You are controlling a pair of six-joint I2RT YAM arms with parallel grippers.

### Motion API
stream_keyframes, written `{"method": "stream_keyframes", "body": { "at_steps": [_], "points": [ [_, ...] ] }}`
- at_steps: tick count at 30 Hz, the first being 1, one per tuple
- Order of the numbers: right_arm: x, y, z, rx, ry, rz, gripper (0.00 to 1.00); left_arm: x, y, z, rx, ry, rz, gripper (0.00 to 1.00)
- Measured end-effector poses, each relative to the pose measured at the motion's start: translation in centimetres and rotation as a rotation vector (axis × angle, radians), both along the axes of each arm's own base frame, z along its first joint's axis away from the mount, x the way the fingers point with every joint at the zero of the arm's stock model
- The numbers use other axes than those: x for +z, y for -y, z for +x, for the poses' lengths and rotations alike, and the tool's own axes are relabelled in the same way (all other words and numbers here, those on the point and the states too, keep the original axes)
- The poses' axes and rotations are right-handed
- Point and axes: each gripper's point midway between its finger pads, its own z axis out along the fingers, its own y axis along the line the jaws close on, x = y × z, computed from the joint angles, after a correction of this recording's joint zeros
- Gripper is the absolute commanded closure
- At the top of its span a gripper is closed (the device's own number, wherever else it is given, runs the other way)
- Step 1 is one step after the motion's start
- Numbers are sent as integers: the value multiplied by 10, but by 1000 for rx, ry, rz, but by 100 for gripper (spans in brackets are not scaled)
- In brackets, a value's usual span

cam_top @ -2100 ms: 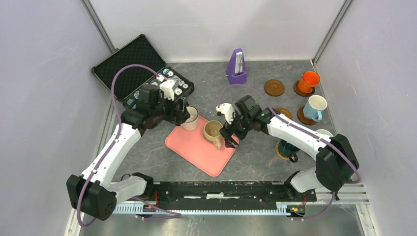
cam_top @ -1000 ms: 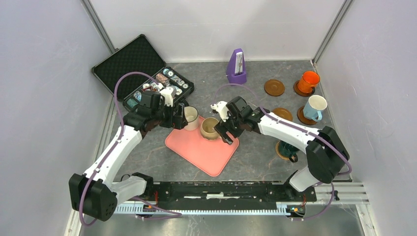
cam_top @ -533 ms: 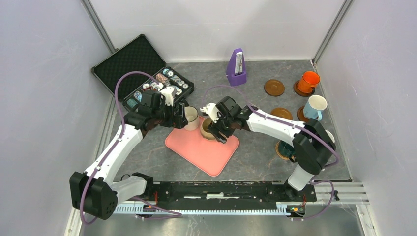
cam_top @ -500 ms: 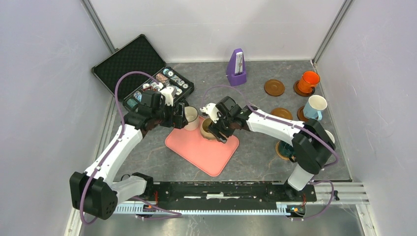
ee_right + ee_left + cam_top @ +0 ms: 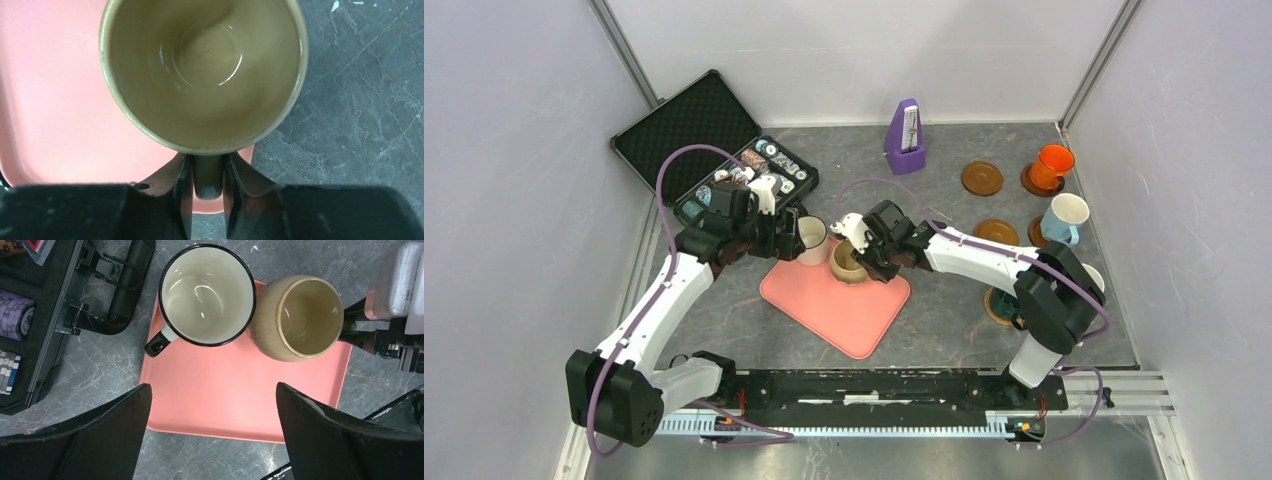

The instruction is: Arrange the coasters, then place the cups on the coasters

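Sweeping in from the left: the left tool point(image 5: 212, 390) hangs over the pink tray point(image 5: 200, 370), fingers spread wide apart and gripping nothing. Below it two cups stand at the tray's far edge, shoulder to shoulder and seemingly touching: the white mug with dark rim point(image 5: 207, 295) and the tan mug point(image 5: 300, 315). Neither is on a coaster yet. The right tool point(image 5: 206, 167) is clamped on the tan mug's handle point(image 5: 207, 180), one finger pressed to each side.

Further right on the counter point(image 5: 944, 150), the back coaster point(image 5: 982, 178) and the middle coaster point(image 5: 996, 230) lie bare. I'd judge those are the homes for the two tray cups. At the far right, the teal mug point(image 5: 1011, 300), the orange mug point(image 5: 1052, 163) and the light blue mug point(image 5: 1064, 218) each sit on a brown disc. A plain white mug point(image 5: 1092, 274) peeks past the right arm's elbow; what lies under it I can't tell. My call: the coasters are laid out, at least three cups are home, and two are left.

Now the pointing. Both tray cups stand upright, mouths up, long axis vertical. In the left wrist view, the rimmed mug's handle juts toward the tray's left edge. The tan mug's handle points right, straight into the right tool.
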Motion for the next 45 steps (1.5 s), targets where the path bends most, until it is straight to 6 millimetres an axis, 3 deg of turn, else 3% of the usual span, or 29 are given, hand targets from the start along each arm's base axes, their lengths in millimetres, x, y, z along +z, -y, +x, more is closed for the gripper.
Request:
{"method": "stream_keyframes", "body": {
  "at_steps": [3,9,15,21,25,30,38,45],
  "points": [
    [0,0,1,6,5,1,100,0,0,1,0,3,-1,0],
    [3,3,0,2,13,-1,100,2,1,2,0,10,-3,0],
    [27,35,6,-62,50,2,100,3,1,3,-1,17,-7,0],
    [69,89,39,-255,157,72,100,5,3,8,-3,36,-15,0],
    [79,138,47,-406,204,80,100,4,5,12,-4,38,-19,0],
    [72,196,43,-589,232,39,100,2,8,15,4,28,-37,0],
    [55,272,41,-836,209,-34,100,-7,14,18,0,-10,-59,0],
    [49,314,44,-999,201,-55,100,-8,18,19,-2,-18,-77,0]
  ]
}}
